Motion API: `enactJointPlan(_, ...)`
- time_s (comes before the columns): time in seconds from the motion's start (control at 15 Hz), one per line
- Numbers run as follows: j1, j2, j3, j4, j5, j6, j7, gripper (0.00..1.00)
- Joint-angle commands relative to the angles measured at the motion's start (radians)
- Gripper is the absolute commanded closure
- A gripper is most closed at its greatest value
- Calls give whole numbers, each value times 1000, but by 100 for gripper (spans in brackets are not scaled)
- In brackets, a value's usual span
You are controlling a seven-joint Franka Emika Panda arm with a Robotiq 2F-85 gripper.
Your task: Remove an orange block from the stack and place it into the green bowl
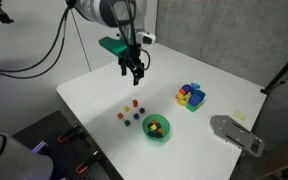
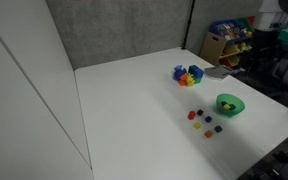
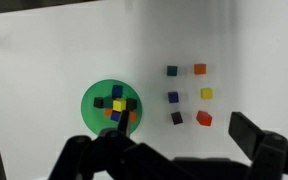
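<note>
Hovering well above the green bowl (image 1: 156,137), hand (image 1: 134,74) seemingly spread.

Round green bowl (image 3: 88,100) sits upright, small cubes (image 3: 117,104) inside.

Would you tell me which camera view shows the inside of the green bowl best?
The wrist view: it looks straight down into the bowl, showing the cubes inside. In both exterior views the bowl is small and seen obliquely, its contents indistinct.

Surfaces and finish
The green bowl (image 3: 88,102) looks smooth plastic; the white table (image 1: 104,95) is matt and even.
</note>
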Motion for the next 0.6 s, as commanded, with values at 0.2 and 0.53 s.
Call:
enactJointPlan(0.2,-30,-171,38,69,-23,-209,-78,0)
enactJointPlan(0.53,-29,-171,46,54,-3,-191,-63,0)
